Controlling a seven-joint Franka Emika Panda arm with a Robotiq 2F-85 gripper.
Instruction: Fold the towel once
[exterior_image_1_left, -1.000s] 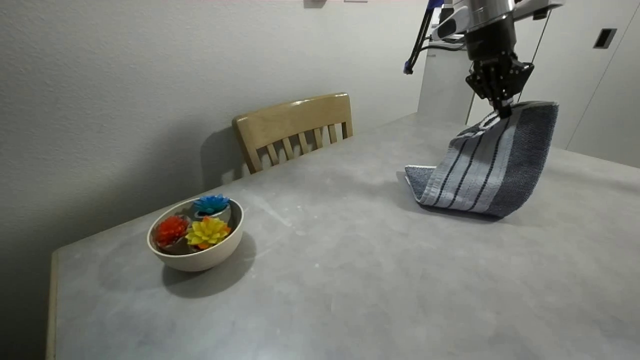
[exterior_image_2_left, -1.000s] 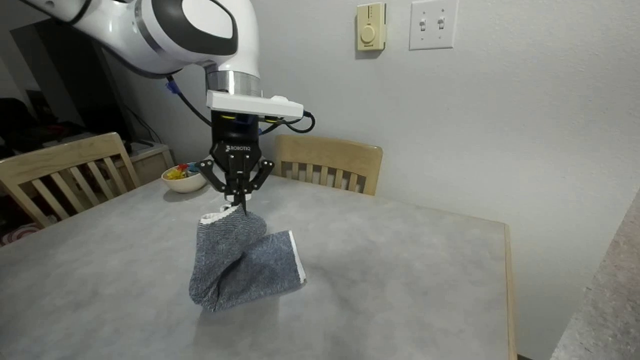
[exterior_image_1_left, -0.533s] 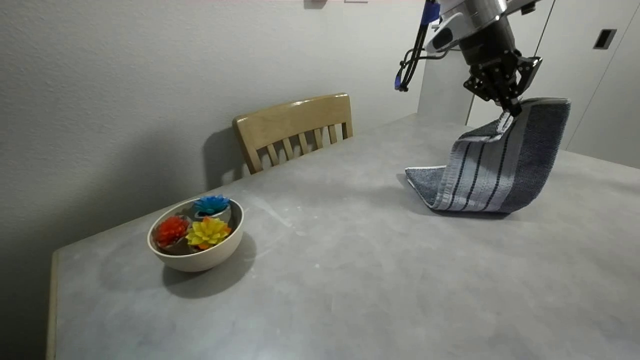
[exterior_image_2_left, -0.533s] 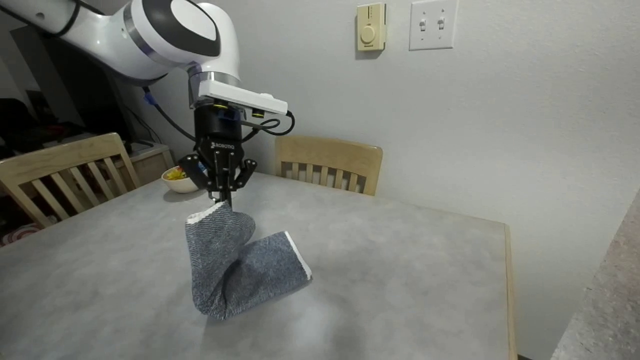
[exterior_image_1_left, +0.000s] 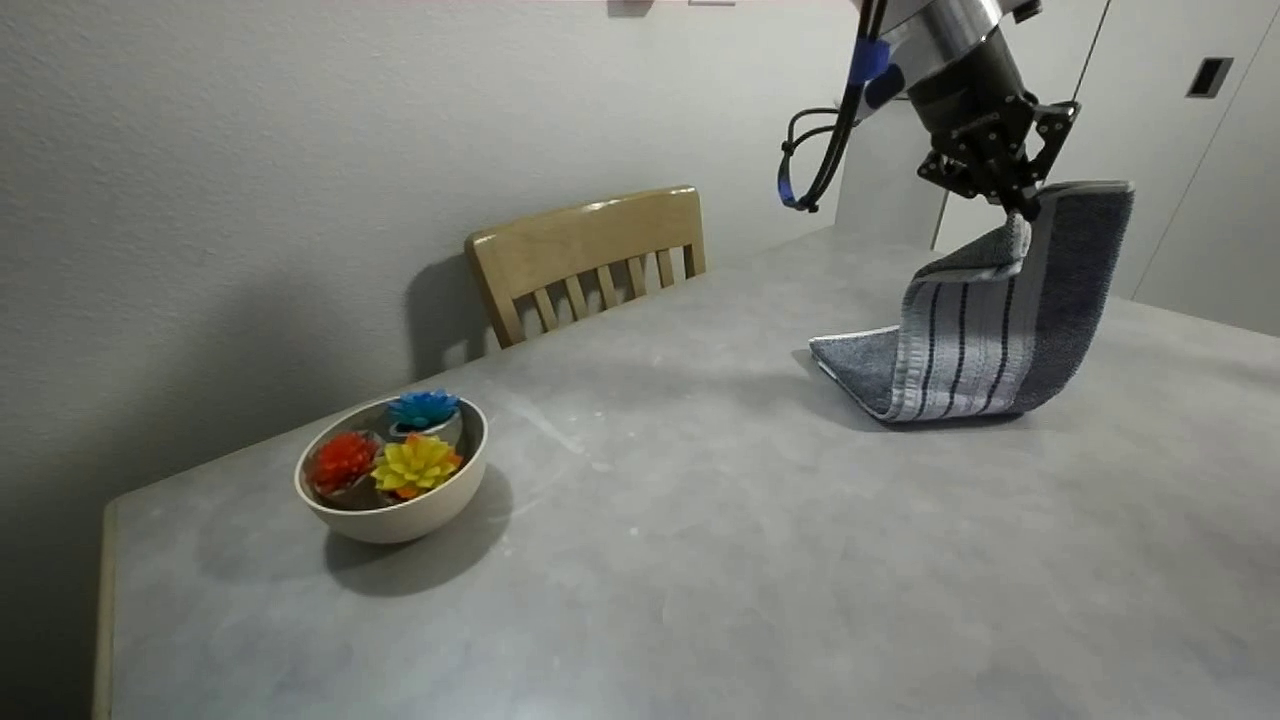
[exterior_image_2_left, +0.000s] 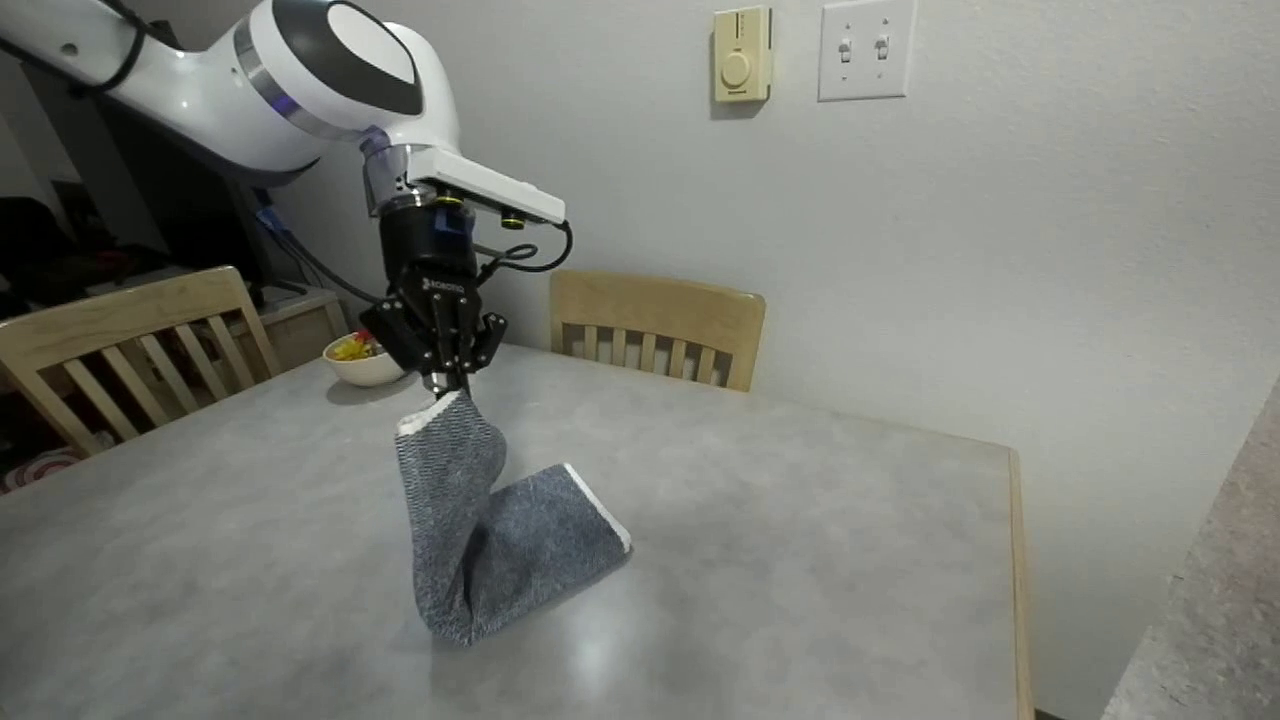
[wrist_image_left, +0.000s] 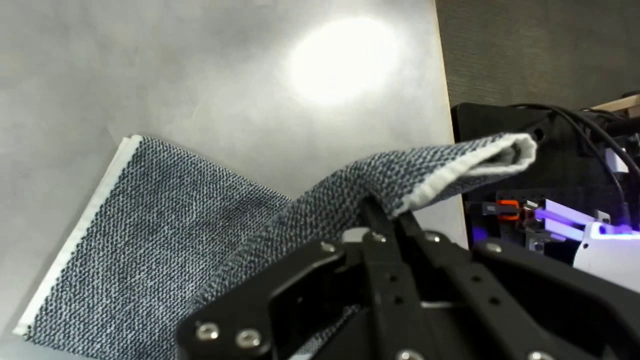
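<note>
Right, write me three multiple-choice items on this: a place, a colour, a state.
1. Where is the yellow plant? A) on a chair B) in the bowl C) on the floor
2. The edge trim on the towel is: A) red B) green C) whitish
3. How is the towel? A) partly lifted B) wholly flat C) wholly airborne

1B: an exterior view shows it inside.
2C: it shows pale in the wrist view.
3A: the gripper holds one part; another lies on the table.
</note>
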